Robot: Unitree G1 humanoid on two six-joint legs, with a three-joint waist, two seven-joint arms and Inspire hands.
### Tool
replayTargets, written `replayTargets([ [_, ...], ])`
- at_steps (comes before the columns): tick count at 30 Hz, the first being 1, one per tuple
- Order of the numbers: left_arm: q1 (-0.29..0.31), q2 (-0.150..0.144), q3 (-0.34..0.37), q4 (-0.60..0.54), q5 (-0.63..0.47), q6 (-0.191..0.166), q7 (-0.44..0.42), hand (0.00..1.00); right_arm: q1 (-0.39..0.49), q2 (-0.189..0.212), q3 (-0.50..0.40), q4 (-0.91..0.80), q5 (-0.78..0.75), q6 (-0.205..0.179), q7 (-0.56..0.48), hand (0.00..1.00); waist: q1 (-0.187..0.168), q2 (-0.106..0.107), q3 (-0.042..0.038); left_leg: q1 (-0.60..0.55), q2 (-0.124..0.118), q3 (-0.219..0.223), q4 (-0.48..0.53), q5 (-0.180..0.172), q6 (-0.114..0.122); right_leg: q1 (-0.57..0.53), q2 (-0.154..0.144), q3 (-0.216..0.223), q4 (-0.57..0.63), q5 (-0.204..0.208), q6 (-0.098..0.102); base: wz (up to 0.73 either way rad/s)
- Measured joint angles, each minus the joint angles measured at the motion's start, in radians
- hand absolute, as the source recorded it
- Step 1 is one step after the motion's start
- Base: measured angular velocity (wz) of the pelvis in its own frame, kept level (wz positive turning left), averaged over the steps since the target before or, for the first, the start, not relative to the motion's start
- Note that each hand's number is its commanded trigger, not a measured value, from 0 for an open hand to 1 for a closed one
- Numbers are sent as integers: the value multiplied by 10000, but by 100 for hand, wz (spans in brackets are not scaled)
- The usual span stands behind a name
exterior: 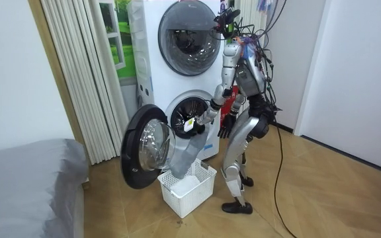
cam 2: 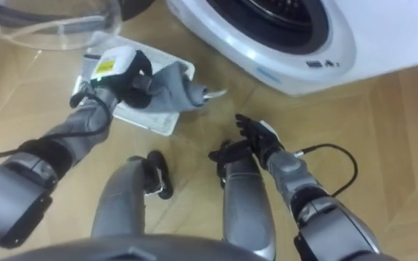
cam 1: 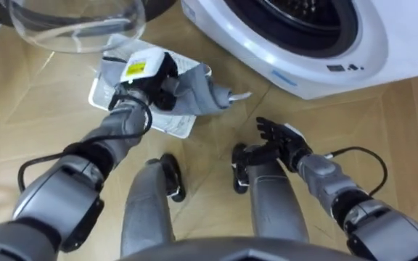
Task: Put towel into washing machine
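The white plastic laundry basket [exterior: 192, 190] with slotted walls stands on the wooden floor [cam 1: 42, 109], just before the lower white front-loading washing machine [cam 1: 307, 54]. In it lies the lower end of the grey towel [exterior: 186, 155]. The rest of the towel hangs slanted from the left hand [cam 1: 149, 74], which is clenched around its upper part, above the basket and near the drum opening. In the room view the towel's upper end is at the height of the opening, but it is not inside. The drum is dark, and I cannot tell if something is in it. The round door [exterior: 144, 153] with its clear glass bowl stands open toward the room view's left; in the eye views it is cut off by the upper edge. The right hand [cam 1: 278, 138] hangs beside the thigh with relaxed, spread fingers and holds nothing. The towel hides most of the basket's inside
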Motion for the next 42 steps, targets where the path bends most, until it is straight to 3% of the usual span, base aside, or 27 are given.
replayTargets([
  [5, 726, 53, -46, -1342, -4041, -137, -2143, 100, -6, 26, -11, -12, -791, 52, 33, 0, 297, -41, -19, 26, -52, 23, -101, 76, 23, 13, -72, -65, -99, 11, 21, 6],
  [8, 849, 63, -471, -1495, -6314, -117, -3623, 100, -103, 46, -12, -14, -840, 120, 152, 0, 278, -57, -32, 25, -70, -80, -105, 84, 18, 120, -90, -205, -169, 12, 22, 8],
  [11, 944, -95, -828, -1547, -8256, -61, -5067, 100, -75, 107, -204, -15, -872, 132, 355, 0, 273, -101, -66, 80, -62, -291, -79, 90, 8, 373, -10, -354, -351, 39, 51, 12],
  [14, 1132, -168, -1005, -1920, -9335, 148, -6356, 100, -43, 193, -415, -55, -946, 138, 372, 0, 267, -170, -147, 135, -65, -359, -74, 91, 6, 502, 0, -430, -388, 45, 58, 6],
  [17, 1161, -204, -1156, -2232, -9918, 481, -7523, 100, -40, 168, -425, -54, -1026, 161, 492, 0, 316, -167, -180, 287, -57, -435, -134, 123, -13, 722, 26, -523, -517, 102, 51, 6],
  [19, 1191, -218, -1308, -2267, -10029, 720, -8019, 100, 4, 147, -420, -26, -1044, 335, 594, 0, 315, -125, -334, 394, -63, -437, -190, 133, -9, 832, 25, -526, -559, 113, 57, 0],
  [22, 1188, -214, -1577, -2278, -10436, 1092, -8587, 100, 28, 138, -413, 8, -1060, 668, 733, 0, 303, -104, -390, 788, -98, -440, -426, 165, -24, 1189, 30, -509, -701, 150, 71, 0],
  [25, 1173, -194, -1551, -2278, -10856, 1404, -9217, 100, 15, 101, -425, -9, -1098, 861, 789, 0, 305, -105, -393, 983, -203, -436, -669, 293, -32, 1263, 14, -401, -747, 182, 104, 0],
  [31, 1175, -131, -1499, -2281, -10879, 2071, -9748, 100, 20, 95, -426, -82, -1397, 1435, 811, 0, 322, -38, -415, 1001, -167, -437, -798, 363, -73, 1263, 80, -395, -871, 269, 52, -1],
  [32, 1175, -130, -1498, -2283, -10953, 2181, -9812, 100, 20, 72, -445, -93, -1547, 1454, 830, 13, 319, 28, -421, 999, -171, -438, -803, 363, -72, 1265, 75, -407, -892, 271, 56, 0],
  [33, 1179, -132, -1511, -2283, -11048, 2229, -9824, 100, 19, 62, -500, -95, -1611, 1460, 856, 100, 319, 69, -424, 998, -175, -438, -813, 363, -72, 1266, 71, -409, -904, 273, 60, 0],
  [35, 1181, -138, -1507, -2431, -11300, 2383, -9896, 100, 17, 6, -600, -122, -1623, 1454, 881, 100, 334, 239, -425, 998, -196, -405, -854, 370, -61, 1247, 29, -411, -897, 274, 64, 0],
  [39, 1171, -238, -1499, -3189, -11374, 2462, -9941, 100, 9, 6, -607, -80, -1620, 1414, 828, 100, 474, 336, -428, 997, -188, -403, -821, 375, -69, 1233, 23, -420, -887, 264, 53, 0],
  [42, 1145, -686, -1375, -3282, -11913, 2461, -10020, 100, 8, 100, -617, -58, -1621, 1415, 606, 100, 559, 334, -429, 997, -184, -420, -803, 376, -71, 1250, 31, -425, -914, 265, 52, 0],
])
